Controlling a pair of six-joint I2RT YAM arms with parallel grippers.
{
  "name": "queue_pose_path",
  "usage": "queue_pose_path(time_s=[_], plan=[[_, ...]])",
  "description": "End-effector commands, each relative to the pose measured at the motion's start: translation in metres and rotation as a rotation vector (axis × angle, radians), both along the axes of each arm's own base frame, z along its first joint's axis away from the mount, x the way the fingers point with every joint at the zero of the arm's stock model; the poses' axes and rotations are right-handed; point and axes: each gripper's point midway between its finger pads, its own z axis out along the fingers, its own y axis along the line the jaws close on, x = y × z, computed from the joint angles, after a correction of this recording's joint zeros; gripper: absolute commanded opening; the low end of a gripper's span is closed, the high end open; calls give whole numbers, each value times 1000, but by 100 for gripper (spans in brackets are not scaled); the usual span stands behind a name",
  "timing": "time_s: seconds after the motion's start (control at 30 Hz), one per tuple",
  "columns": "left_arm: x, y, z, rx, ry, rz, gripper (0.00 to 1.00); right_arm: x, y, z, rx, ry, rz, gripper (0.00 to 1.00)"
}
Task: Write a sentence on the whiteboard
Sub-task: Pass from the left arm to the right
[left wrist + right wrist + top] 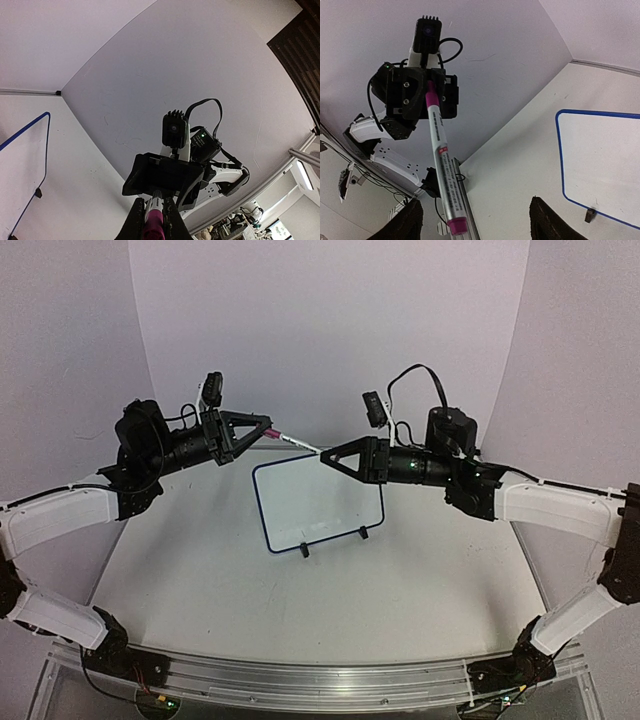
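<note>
The whiteboard [320, 505] stands on the table [420, 580] midway between the side edges, nearer the far edge. Above its far edge the left gripper [266, 429] is clamped on a marker [295, 441]. The marker's free end lies between the right gripper's [325, 457] jaws, which stand wide apart.

We can't read any text here. The marker [441, 162] has tiny print on its barrel, but it's way too blurry.

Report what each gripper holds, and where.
Left gripper clamps the marker by one pink end. Right gripper, open around the other end, holds nothing.
</note>
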Motion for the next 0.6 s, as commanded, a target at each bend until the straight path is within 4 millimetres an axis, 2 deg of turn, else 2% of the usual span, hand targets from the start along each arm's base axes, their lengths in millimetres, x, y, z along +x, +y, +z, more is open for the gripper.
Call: queue_pose_path(time_s=[0.0, 0.07, 0.13, 0.57], plan=[[-11, 3, 16, -38, -72, -24, 0, -13, 7, 56, 183, -80, 115, 60], [-11, 3, 15, -37, -74, -22, 0, -12, 10, 57, 197, -63, 129, 51], [-10, 3, 14, -34, -75, -17, 0, -12, 13, 56, 204, -58, 139, 46], [-7, 6, 10, -40, -78, 17, 0, -7, 28, 43, 184, -27, 126, 45]])
